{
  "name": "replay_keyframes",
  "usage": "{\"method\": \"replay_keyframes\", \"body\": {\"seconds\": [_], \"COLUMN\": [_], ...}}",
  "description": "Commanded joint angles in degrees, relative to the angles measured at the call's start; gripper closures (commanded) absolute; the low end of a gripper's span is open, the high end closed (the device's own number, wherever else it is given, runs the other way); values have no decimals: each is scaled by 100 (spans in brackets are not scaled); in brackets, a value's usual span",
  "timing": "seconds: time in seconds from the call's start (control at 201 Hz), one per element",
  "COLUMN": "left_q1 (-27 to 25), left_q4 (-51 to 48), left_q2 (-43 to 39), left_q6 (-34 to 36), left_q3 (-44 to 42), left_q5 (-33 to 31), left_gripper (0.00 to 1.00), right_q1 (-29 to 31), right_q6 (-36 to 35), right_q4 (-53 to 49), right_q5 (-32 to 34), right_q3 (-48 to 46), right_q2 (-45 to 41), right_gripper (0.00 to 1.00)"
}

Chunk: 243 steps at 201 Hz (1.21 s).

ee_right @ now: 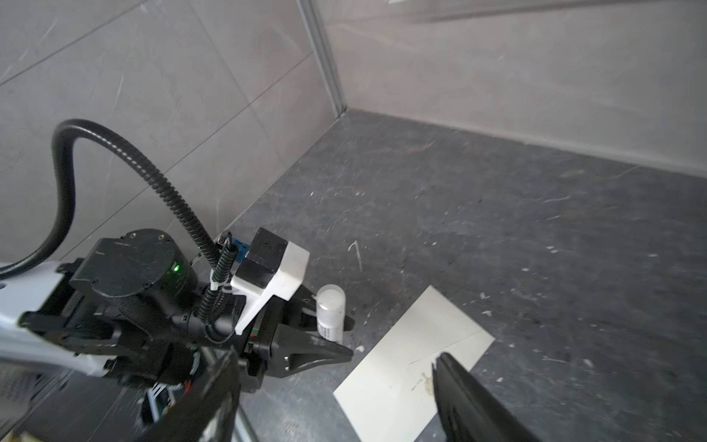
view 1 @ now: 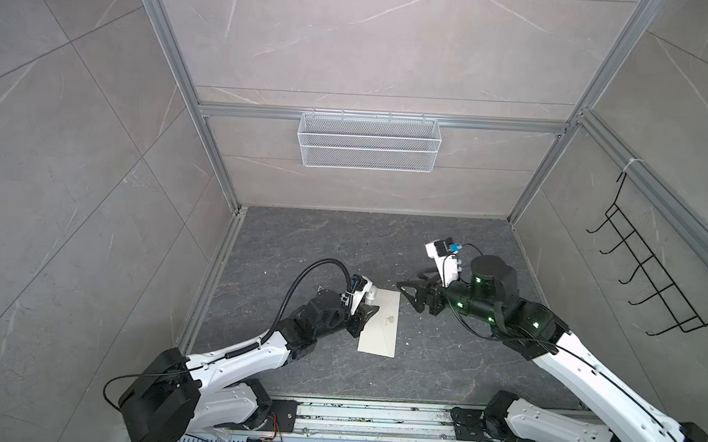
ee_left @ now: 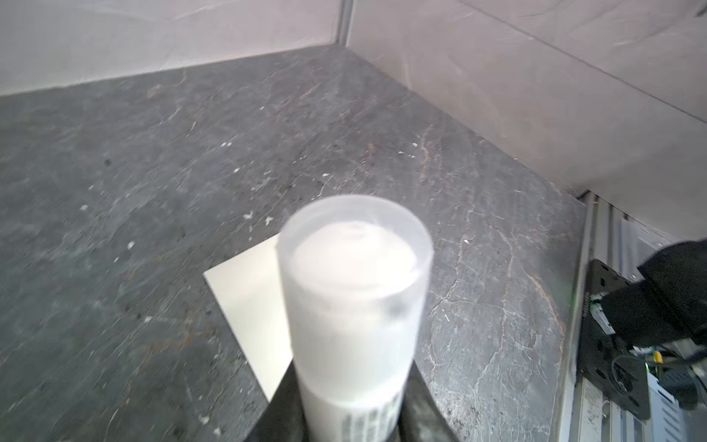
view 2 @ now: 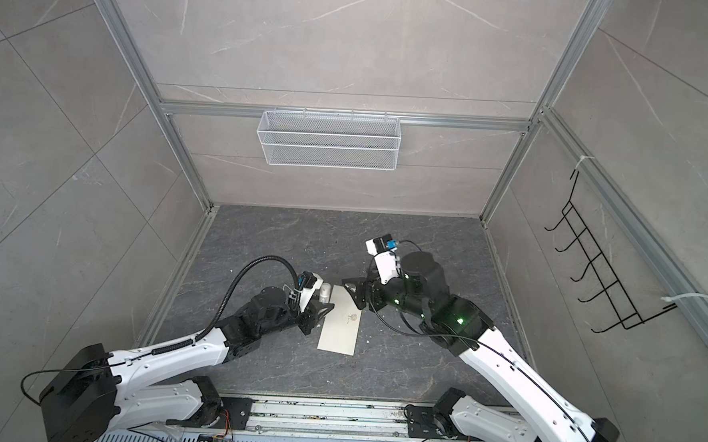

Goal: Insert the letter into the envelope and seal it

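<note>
The cream-white envelope [view 1: 380, 327] [view 2: 340, 327] lies flat on the dark table, its small dark emblem facing up. In the right wrist view a fold line crosses the envelope [ee_right: 398, 356]. My left gripper [view 1: 366, 305] [view 2: 319, 302] [ee_left: 352, 405] sits at the envelope's far left corner, shut on a small white tube [view 1: 371, 293] [ee_left: 355, 306] [ee_right: 331, 308] that stands upright. A corner of the envelope [ee_left: 252, 306] shows beside the tube. My right gripper [view 1: 402, 291] [view 2: 350, 290] [ee_right: 336, 367] hovers open over the envelope's far right corner, holding nothing. The letter is not in view.
A white wire basket [view 1: 369, 144] hangs on the back wall and a black wire rack [view 1: 648, 279] on the right wall. A metal rail [view 1: 375, 418] runs along the front edge between the arm bases. Small white flecks dot the table.
</note>
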Motion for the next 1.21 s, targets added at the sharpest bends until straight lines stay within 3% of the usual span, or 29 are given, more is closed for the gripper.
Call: {"method": "replay_keyframes", "body": {"seconds": [0.0, 0.085, 0.294, 0.677, 1.205], "left_q1": [100, 371, 1118, 1530, 1628], "left_q4": [-2193, -2928, -3226, -3096, -2889], "left_q2": [-139, -51, 487, 1851, 2169], "left_q6": [-805, -1071, -1277, -1569, -1816], "left_q3": [608, 769, 827, 1096, 1039], "left_q5": [-910, -952, -459, 14, 172], "left_gripper": [100, 100, 100, 100, 59], "right_q1": [12, -5, -122, -582, -939], "right_q6": [-136, -118, -112, 73, 145], "right_q4": [408, 610, 760, 808, 835], "right_q5": [1650, 2212, 2703, 2438, 1975], "right_q3": [-585, -876, -1142, -1502, -1691], "right_q2": [-54, -126, 62, 86, 120], "right_gripper": [15, 7, 6, 6, 5]}}
